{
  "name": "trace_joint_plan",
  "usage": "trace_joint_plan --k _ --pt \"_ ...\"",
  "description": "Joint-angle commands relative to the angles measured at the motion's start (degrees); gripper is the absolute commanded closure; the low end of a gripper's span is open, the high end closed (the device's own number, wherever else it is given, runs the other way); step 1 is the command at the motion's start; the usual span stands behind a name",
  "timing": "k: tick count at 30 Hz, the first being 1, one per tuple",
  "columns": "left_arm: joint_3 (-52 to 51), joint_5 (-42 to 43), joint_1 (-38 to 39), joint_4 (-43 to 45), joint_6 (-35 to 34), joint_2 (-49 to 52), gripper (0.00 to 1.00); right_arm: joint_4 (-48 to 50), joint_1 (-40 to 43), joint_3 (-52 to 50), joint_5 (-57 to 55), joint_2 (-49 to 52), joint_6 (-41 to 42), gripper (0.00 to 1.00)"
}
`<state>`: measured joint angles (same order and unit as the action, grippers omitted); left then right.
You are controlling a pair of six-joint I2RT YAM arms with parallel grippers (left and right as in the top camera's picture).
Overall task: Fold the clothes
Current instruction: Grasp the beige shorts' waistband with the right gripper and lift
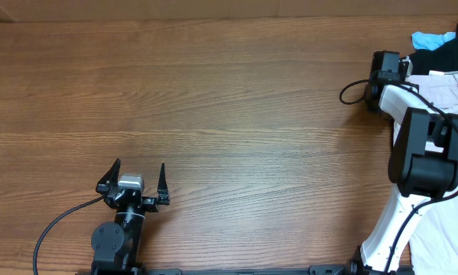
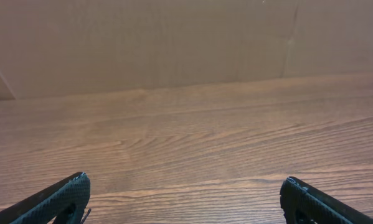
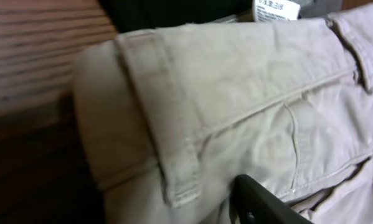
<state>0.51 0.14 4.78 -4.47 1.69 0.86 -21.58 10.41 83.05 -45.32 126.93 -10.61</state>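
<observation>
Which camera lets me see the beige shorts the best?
The right wrist camera: the shorts fill it up close, showing the waistband and a white label. The overhead camera catches only a pale piece at the right edge, partly behind the right arm. The left wrist camera shows only table.

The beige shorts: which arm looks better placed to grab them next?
Right, probably. The right hand hovers directly over the shorts at the table edge; the left hand sits open over bare wood, far from them.
</observation>
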Motion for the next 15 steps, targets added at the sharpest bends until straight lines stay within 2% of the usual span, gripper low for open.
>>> trace_joint_plan --k 1,7,10,12,15 --pt "-0.24 -0.57 -0.35 0.04 0.72 -0.61 0.0 1.6 0.17 0.92 0.02 0.28 2.27 0.47" --pt "-0.24 -0.57 -0.35 0.04 0.72 -0.61 0.0 2.89 0.15 0.92 0.02 0.28 3.21 0.56" --pt "-0.24 -0.57 -0.35 0.04 0.72 -0.61 0.0 2.82 0.15 0.92 0.0 0.28 3.21 0.65" --pt "-0.24 -0.57 -0.35 0.04 0.72 -0.61 0.0 2.82 0.15 0.92 0.0 0.28 3.26 0.75" --pt "-0.24 -0.57 -0.35 0.04 0.72 -0.61 0.0 2.86 0.15 0.94 -0.31 0.28 5.16 0.81"
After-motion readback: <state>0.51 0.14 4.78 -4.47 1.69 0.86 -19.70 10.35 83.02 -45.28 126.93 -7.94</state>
